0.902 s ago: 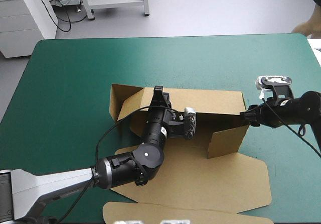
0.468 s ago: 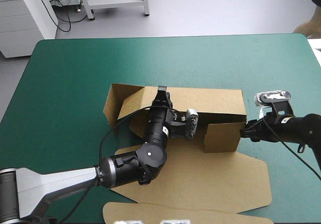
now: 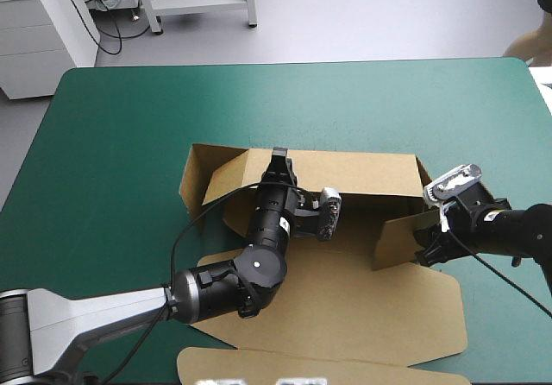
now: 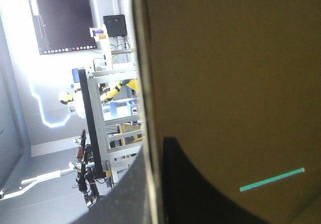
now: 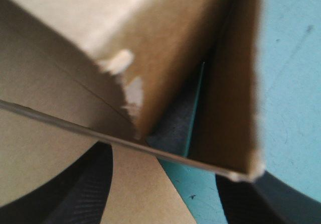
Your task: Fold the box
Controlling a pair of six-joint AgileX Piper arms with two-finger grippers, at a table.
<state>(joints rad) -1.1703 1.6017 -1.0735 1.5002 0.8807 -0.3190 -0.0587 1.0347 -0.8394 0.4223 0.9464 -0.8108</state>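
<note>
Left gripper (image 3: 276, 157) is pinched on the top edge of the far long wall of the box (image 3: 345, 174), the brown board sandwiched between its black fingers. The right gripper (image 3: 425, 251) has its fingers spread, with the edge of the right end flap (image 3: 398, 236) lying across the gap between them.

The box sits near the middle of the worktop (image 3: 129, 126), half raised. Its far wall is upright, the left end flap (image 3: 200, 171) and the right one stand at an angle, and the wide lid panel (image 3: 362, 307) lies flat toward the near edge.

The likeliest failure is at the right end flap. Nothing clamps it, so if the spread fingers slide off its edge it could fall outward, or buckle if pushed off its crease. Its corner looks frayed in the right wrist view and might tear under pressure. A pull on the far wall out of line with the fold could crease the board or drag the sheet across the teal-green cover.

Counted: one box, with one long wall raised, two end flaps and one lid panel; two grippers; one worktop.
</note>
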